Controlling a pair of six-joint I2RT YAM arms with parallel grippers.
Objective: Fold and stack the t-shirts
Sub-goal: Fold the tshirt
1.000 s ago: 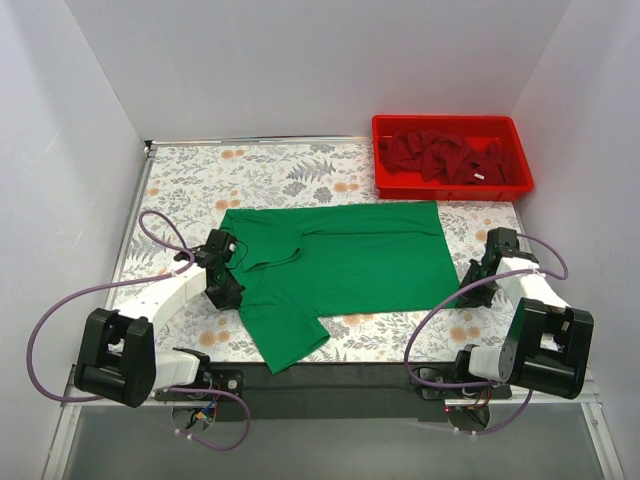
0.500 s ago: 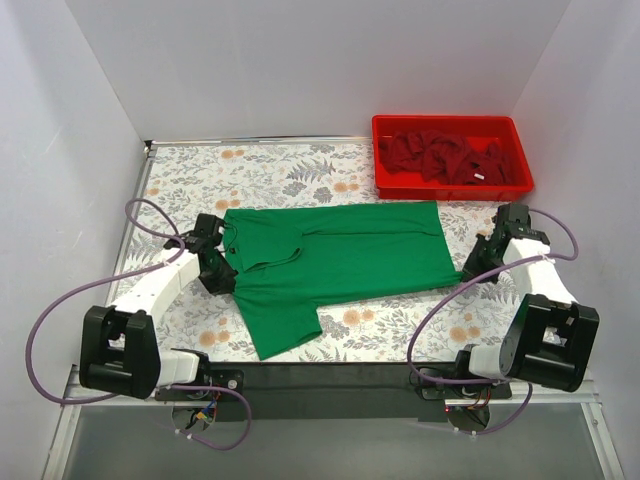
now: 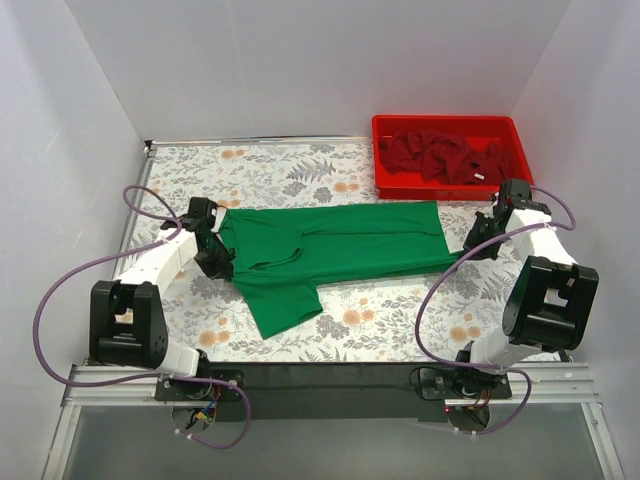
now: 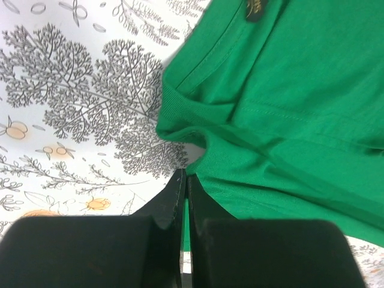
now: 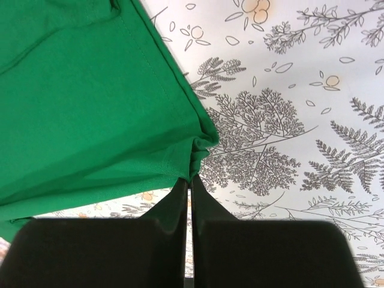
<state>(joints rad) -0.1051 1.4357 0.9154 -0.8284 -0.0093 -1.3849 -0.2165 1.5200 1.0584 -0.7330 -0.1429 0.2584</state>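
A bright green t-shirt (image 3: pixel 340 245) lies spread across the middle of the floral table, collar to the left, one sleeve (image 3: pixel 285 305) hanging toward the near edge. My left gripper (image 3: pixel 218 262) is shut on the shirt's near shoulder edge (image 4: pixel 198 159). My right gripper (image 3: pixel 470 247) is shut on the near hem corner (image 5: pixel 198 147). The near edge is lifted and drawn back over the shirt. Several dark red t-shirts (image 3: pixel 445 155) lie bunched in the red bin (image 3: pixel 452 188).
The red bin stands at the back right corner, close behind my right arm. White walls close in the table on the left, the back and the right. A black strip (image 3: pixel 330 378) runs along the near edge.
Both grippers have moved away from the near edge toward the back, carrying the shirt's near edge with them. The shirt now looks narrower front to back.
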